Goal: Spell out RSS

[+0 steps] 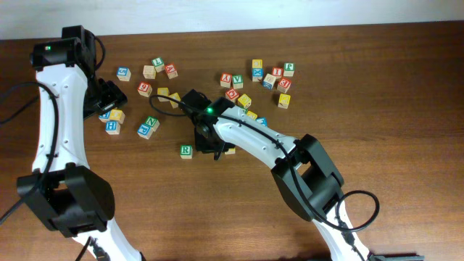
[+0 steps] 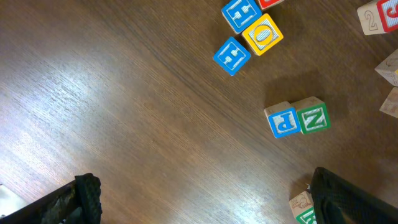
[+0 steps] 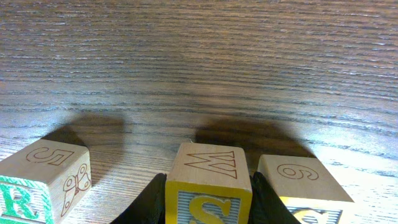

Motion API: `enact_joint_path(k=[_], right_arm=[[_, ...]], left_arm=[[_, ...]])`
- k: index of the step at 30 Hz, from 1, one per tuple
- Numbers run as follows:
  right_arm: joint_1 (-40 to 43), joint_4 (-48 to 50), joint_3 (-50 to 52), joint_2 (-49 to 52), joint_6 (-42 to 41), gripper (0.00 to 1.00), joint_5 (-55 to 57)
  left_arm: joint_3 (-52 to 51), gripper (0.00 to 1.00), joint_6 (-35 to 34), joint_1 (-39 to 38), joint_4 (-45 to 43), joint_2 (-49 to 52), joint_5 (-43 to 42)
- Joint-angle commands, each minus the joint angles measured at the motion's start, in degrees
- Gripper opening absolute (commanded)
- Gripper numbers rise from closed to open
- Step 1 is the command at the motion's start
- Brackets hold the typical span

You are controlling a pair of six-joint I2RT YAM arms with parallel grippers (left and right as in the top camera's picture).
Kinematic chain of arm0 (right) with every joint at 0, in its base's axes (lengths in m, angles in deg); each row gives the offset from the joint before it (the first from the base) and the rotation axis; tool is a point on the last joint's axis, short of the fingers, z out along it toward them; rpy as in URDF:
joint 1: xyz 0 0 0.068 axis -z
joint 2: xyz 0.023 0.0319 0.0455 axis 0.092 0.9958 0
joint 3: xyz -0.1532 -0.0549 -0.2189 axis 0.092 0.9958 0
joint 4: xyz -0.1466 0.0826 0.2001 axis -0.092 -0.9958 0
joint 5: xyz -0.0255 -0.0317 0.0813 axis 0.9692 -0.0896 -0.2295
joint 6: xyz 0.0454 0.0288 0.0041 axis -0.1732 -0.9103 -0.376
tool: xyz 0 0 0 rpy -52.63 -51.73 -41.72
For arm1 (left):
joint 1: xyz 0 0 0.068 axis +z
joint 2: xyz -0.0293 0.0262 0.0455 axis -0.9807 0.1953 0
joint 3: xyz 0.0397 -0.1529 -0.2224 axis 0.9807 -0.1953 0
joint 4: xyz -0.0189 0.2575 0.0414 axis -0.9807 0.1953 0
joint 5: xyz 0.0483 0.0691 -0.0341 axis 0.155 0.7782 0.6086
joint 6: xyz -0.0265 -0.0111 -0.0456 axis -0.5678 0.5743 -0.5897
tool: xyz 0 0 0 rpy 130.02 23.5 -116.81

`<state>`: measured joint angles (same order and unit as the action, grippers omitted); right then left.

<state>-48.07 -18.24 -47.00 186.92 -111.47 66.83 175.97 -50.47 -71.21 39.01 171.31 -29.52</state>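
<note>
My right gripper (image 1: 212,145) (image 3: 208,202) is shut on a yellow-faced S cube (image 3: 208,186) with a W on its side, low over the table. The green-and-white R cube (image 1: 186,151) (image 3: 25,196) stands just to its left. A second yellow-faced cube (image 3: 298,190) with a 9 on its side stands close on the right; it peeks out beside the gripper in the overhead view (image 1: 230,150). My left gripper (image 1: 109,98) (image 2: 211,208) is open and empty at the far left, above bare wood.
Loose cubes are scattered at the back (image 1: 261,76) and back left (image 1: 148,71). A blue P cube (image 2: 285,121) and a green N cube (image 2: 312,116) sit together, with blue and yellow cubes (image 2: 249,31) beyond. A green cube (image 2: 303,210) lies by the left gripper's right finger.
</note>
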Motion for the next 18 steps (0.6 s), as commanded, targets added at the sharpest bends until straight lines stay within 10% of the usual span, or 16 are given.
enact_joint_path(k=[1,18], right_arm=[[0.0,-0.48,-1.36,0.72,-0.55,0.24,-0.87],[0.0,-1.44,-1.36,0.72,-2.01,0.25,-2.34]], left_arm=[[0.33,0.99,-0.96,0.15,0.07,-0.76,0.28],[0.33,0.99,-0.96,0.15,0.07,-0.76,0.28]])
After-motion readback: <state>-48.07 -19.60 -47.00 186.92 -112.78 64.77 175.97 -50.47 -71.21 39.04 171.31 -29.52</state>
